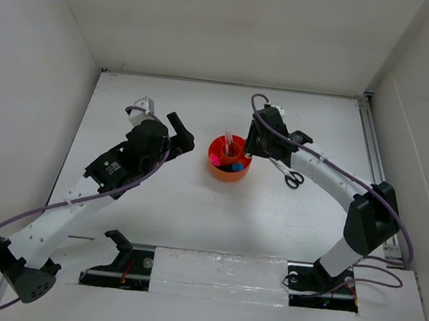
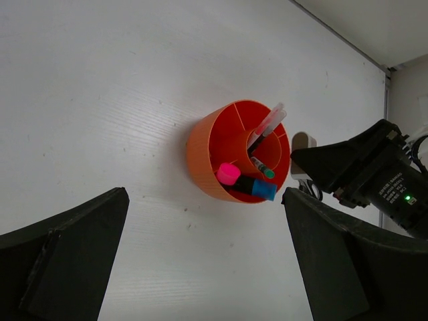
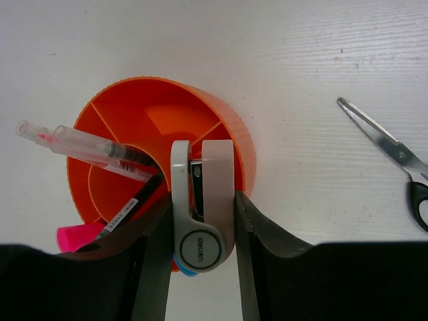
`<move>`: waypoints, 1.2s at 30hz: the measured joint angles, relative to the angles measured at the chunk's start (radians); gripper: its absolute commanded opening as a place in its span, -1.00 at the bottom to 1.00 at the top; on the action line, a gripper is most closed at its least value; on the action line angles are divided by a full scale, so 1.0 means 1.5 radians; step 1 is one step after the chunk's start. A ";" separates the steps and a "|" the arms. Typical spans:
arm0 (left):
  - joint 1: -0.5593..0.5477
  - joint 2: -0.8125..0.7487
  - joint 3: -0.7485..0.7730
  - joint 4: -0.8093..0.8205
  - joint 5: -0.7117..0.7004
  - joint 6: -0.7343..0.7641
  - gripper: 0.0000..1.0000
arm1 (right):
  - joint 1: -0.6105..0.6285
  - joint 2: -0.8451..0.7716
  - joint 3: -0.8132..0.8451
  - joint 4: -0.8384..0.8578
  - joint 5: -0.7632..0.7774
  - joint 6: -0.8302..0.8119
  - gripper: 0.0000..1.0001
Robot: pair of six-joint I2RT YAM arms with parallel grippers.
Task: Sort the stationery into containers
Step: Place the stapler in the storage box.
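From right wrist only: right tool clamped on white clip over organiser rim; scissors flat on worktop beside organiser. From left wrist: left tool wide, empty; pink cap, blue cap, pens inside organiser.

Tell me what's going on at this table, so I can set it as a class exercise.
The right arm grips a small white and grey stapler-like piece in its jaws, just over the orange organiser. The organiser holds a pink-capped marker, a blue-capped marker and some pens. The left arm has its jaws open and empty, off to one side. The scissors lie on the table, not yet sorted.
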 measured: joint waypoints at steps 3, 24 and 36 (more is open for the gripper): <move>0.000 -0.010 -0.011 -0.001 0.002 -0.001 1.00 | 0.001 0.000 0.000 0.000 0.001 0.003 -1.00; 0.000 -0.056 -0.027 -0.003 0.025 -0.002 1.00 | 0.031 0.000 -0.008 -0.009 0.043 0.044 -1.00; 0.000 -0.072 -0.034 -0.013 0.043 0.004 1.00 | 0.040 0.000 -0.029 -0.013 0.059 0.069 -1.00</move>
